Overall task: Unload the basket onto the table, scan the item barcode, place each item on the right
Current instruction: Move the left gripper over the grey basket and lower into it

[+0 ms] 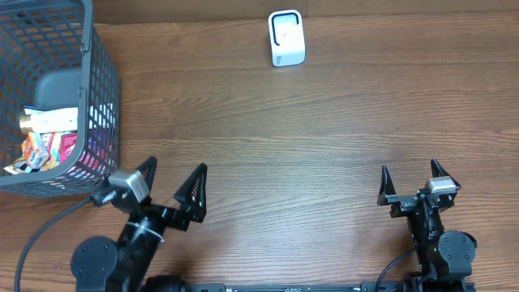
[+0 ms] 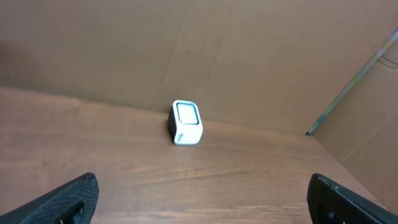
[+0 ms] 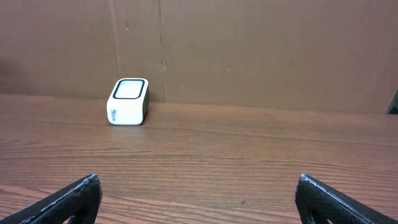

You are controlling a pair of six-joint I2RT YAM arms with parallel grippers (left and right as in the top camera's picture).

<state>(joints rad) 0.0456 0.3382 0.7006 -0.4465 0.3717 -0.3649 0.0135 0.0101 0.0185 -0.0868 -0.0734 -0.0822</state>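
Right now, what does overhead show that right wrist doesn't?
Only overhead: the wire basket holding snack packets at the table's left edge, and the left gripper, open and empty. Both: the cardboard back wall behind the table, the white barcode scanner, the wooden table, and the right gripper, open and empty.

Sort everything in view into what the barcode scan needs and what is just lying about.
For the job: white scanner; packets in the grey basket; left gripper and right gripper, both open and empty.

Just there: wooden table; cardboard wall; black cable below the basket.
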